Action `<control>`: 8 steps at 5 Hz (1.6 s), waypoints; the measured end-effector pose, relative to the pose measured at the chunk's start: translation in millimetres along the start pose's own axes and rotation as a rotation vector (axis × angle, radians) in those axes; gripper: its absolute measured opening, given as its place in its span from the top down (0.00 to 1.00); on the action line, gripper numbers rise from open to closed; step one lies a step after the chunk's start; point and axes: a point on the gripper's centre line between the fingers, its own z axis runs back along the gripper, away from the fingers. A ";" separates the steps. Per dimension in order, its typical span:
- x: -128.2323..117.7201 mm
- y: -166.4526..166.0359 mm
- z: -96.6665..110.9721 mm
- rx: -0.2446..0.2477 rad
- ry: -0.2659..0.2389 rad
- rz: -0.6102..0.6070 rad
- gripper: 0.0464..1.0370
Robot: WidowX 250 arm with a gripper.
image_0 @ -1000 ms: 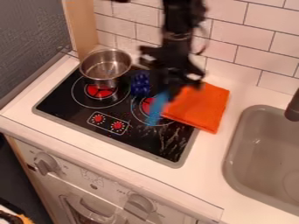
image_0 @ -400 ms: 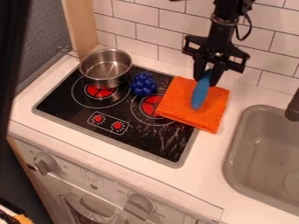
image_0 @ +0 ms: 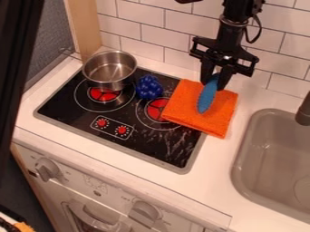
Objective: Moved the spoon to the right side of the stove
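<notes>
The stove (image_0: 142,144) is set into the worktop (image_0: 212,181), with the sink (image_0: 257,165) to its right and the tiled wall (image_0: 181,27) behind. The saucepan (image_0: 109,74) stands at the stove's far left; the bunch of grapes (image_0: 149,87) lies just right of it. Farther right, the folded cloth (image_0: 181,108) lies across the stove's right edge onto the worktop, with the spoon (image_0: 207,97) over it. The faucet (image_0: 304,110) is at the sink's far right.

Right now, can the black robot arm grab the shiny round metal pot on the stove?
Probably not: the black two-finger claw seems to hold the long blue spoon over the orange cloth, so its grip looks taken. The lumpy dark-blue thing sits between it and the pot.
</notes>
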 end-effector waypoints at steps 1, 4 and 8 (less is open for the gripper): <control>2.2 -1.3 -0.8 -0.012 -0.015 -0.002 0.70; 2.1 -3.5 -0.7 -0.022 -0.014 0.034 0.70; -96.5 41.5 11.3 -0.075 -0.070 0.047 0.30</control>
